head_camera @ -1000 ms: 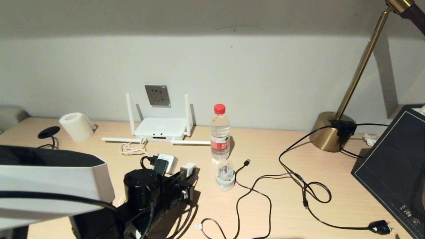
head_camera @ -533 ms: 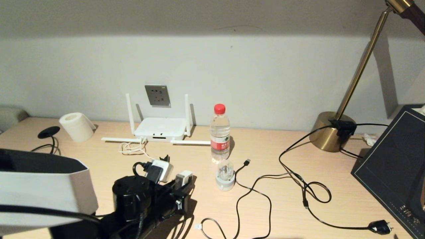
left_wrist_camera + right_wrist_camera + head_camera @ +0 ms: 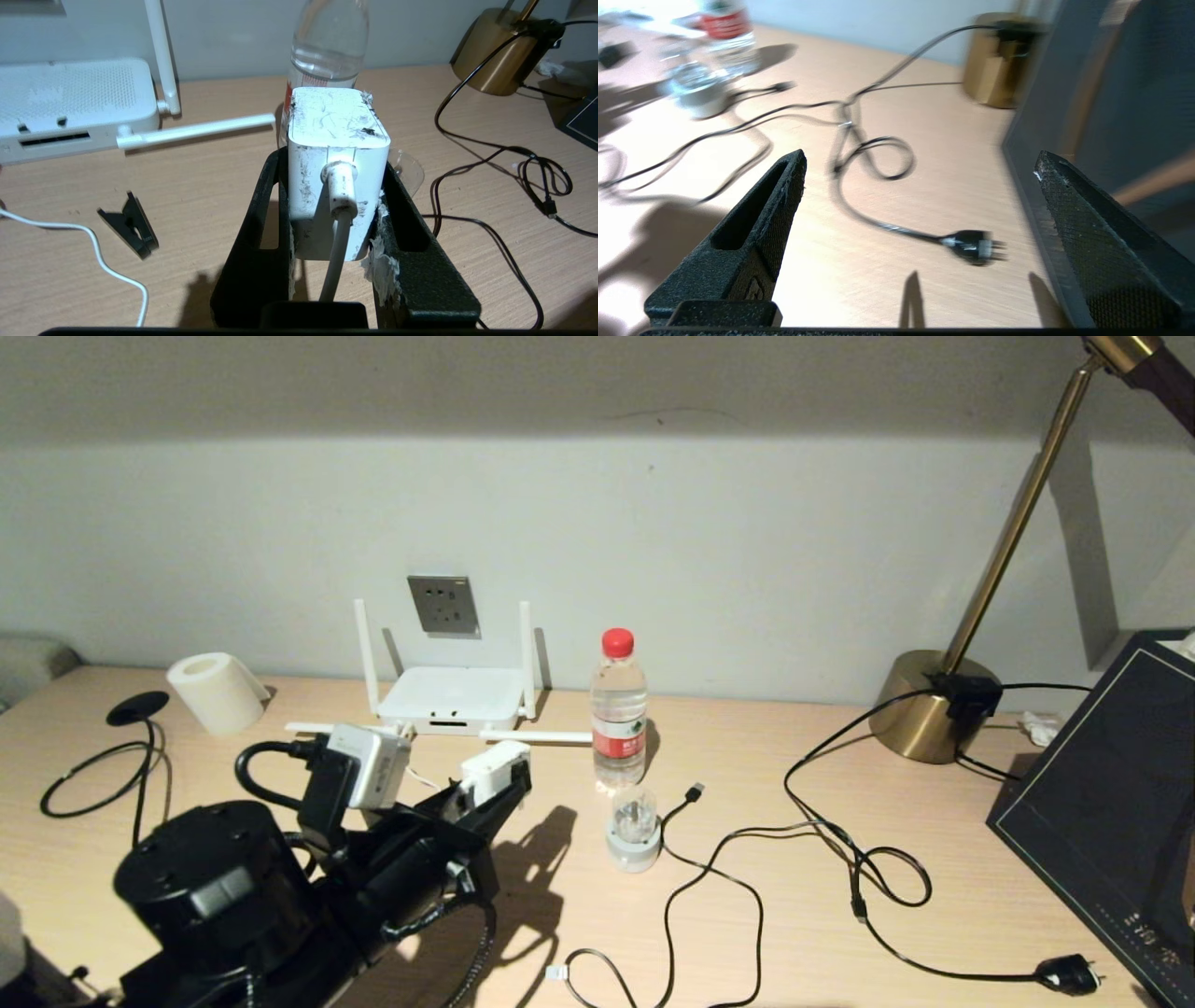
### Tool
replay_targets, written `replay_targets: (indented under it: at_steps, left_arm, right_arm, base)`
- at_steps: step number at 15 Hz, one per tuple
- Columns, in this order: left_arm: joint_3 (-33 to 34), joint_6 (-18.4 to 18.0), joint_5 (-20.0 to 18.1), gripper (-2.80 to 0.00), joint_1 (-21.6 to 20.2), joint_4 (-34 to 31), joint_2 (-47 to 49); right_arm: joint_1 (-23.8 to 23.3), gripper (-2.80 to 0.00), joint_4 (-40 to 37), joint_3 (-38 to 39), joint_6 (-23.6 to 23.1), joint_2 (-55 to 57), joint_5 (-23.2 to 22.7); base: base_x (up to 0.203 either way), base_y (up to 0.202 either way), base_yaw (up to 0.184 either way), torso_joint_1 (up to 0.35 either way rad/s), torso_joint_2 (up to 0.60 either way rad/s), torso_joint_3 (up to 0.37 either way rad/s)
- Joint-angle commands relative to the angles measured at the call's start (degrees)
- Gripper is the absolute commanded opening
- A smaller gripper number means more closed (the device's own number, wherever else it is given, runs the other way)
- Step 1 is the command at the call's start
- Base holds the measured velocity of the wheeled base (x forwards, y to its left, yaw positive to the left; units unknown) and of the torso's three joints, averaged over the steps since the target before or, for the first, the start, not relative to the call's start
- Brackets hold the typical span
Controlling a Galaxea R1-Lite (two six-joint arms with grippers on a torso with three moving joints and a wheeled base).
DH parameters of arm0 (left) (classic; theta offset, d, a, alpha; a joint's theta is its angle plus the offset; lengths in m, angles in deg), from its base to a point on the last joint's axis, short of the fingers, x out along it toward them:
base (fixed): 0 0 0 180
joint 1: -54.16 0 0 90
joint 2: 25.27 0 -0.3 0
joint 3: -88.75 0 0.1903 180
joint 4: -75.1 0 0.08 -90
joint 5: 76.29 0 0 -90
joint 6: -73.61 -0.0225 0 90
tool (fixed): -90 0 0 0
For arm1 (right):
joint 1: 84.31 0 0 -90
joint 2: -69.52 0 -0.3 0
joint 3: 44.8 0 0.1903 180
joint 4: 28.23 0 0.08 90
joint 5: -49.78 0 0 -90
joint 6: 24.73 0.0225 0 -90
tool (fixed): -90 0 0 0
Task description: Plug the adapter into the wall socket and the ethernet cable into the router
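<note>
The white cube adapter (image 3: 337,126) sits between the black fingers of my left gripper (image 3: 334,164), which is shut on it and holds it above the desk; its white cord (image 3: 335,254) trails back toward the wrist. In the head view the left gripper (image 3: 495,786) holds the adapter (image 3: 496,769) in front of the white router (image 3: 453,698), under the grey wall socket (image 3: 442,605). The ethernet cable's clear plug tip (image 3: 557,973) lies at the desk's front edge. My right gripper (image 3: 920,161) hangs open over the desk's right side, above a black mains plug (image 3: 973,247).
A water bottle (image 3: 618,709) and a round white-and-clear gadget (image 3: 634,831) stand right of the adapter. A small black clip (image 3: 131,225) lies near the router. Black cords (image 3: 840,859) loop across the desk's right half. A brass lamp base (image 3: 924,709), a dark box (image 3: 1102,803) and a paper roll (image 3: 217,691) line the edges.
My left arm has swung left and lifted, carrying the adapter up and back toward the router. Its large white link has left the head view.
</note>
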State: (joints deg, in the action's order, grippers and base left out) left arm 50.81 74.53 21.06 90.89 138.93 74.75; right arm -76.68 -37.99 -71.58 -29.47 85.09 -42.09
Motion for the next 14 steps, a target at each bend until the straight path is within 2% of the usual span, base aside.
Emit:
replay_targets:
  at_steps: [1,6,9,11,13,14]
  left_arm:
    - [0.0,-0.5,0.0,-2.80,-0.1,0.5,-2.4]
    - [-1.8,-0.3,-0.3,-2.80,-2.5,0.5,5.1]
    - [-3.7,-0.2,-0.3,-2.80,-3.2,0.5,11.5]
    - [-4.3,-0.2,-0.3,-2.80,-3.2,0.5,13.7]
    - [-4.9,-0.2,0.1,-2.80,-3.7,0.5,15.7]
    - [-5.7,0.2,1.3,-2.80,-3.8,0.5,16.6]
  right_arm:
    - [0.0,0.00,0.3,1.4,0.1,0.3,-1.4]
    - [0.0,0.00,4.3,5.4,0.3,0.3,-0.9]
    - [0.0,0.00,4.7,5.4,-0.3,0.3,1.3]
    - [0.0,0.00,6.8,5.4,-5.1,0.2,4.3]
    - [0.0,0.00,-1.4,5.4,-6.8,0.3,3.7]
    - [0.0,0.00,-7.0,5.3,-6.2,0.3,0.9]
  base:
    - [0.000,0.000,0.000,0.000,0.00,0.000]
    - [0.000,0.000,0.000,0.000,0.00,0.000]
    - [0.000,0.000,0.000,0.000,0.00,0.000]
    - [0.000,0.000,0.000,0.000,0.00,0.000]
    - [0.000,0.000,0.000,0.000,0.00,0.000]
    - [0.000,0.000,0.000,0.000,0.00,0.000]
